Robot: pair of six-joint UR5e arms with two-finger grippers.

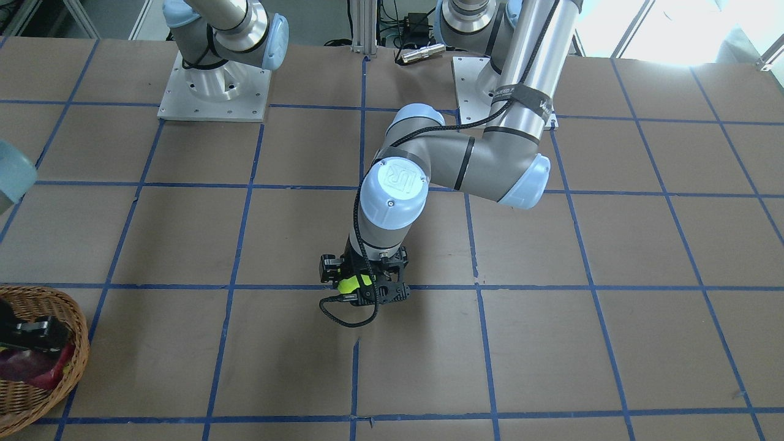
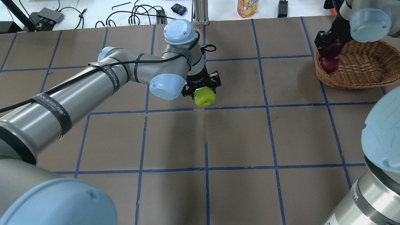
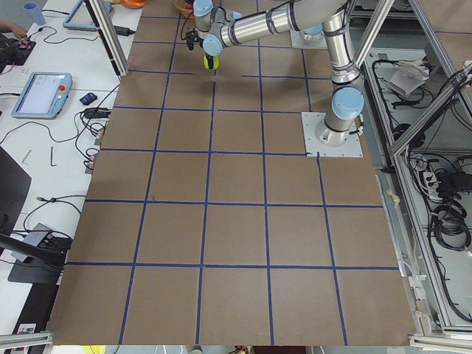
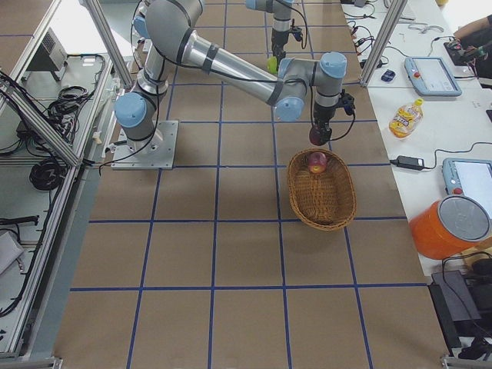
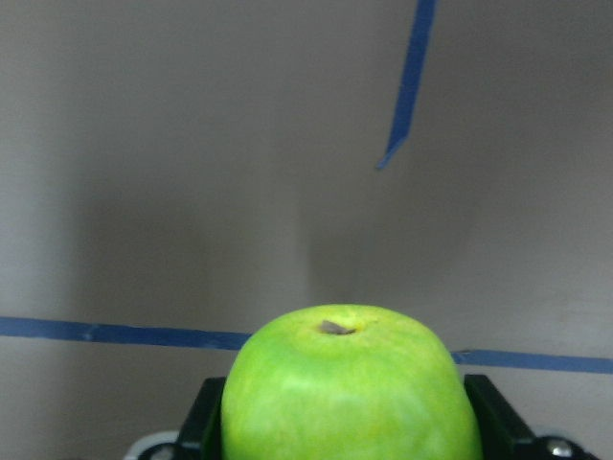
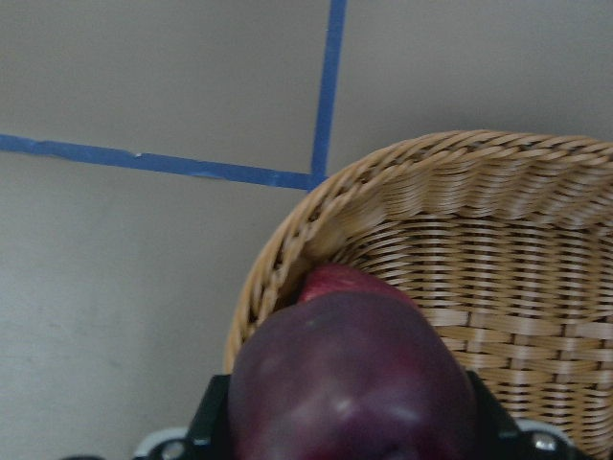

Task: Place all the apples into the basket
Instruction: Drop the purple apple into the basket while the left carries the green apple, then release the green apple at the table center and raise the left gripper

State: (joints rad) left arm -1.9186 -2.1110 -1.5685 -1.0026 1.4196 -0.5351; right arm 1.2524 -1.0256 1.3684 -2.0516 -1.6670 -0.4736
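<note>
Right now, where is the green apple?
Overhead view: the green apple is clamped in the left claw mid-frame, well left of the basket.

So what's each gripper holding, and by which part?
Left gripper: round green apple, pinched at its sides. Right gripper: dark red apple, same hold, over the brown wicker basket's rim.

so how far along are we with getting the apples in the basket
Done: one red apple lies in the basket. In hand: the right end effector grips a dark red apple over the basket's rim, not yet released; the left end effector grips a green apple over the middle of the table, far from the basket. Left: release the dark one, bring the green one over.
</note>
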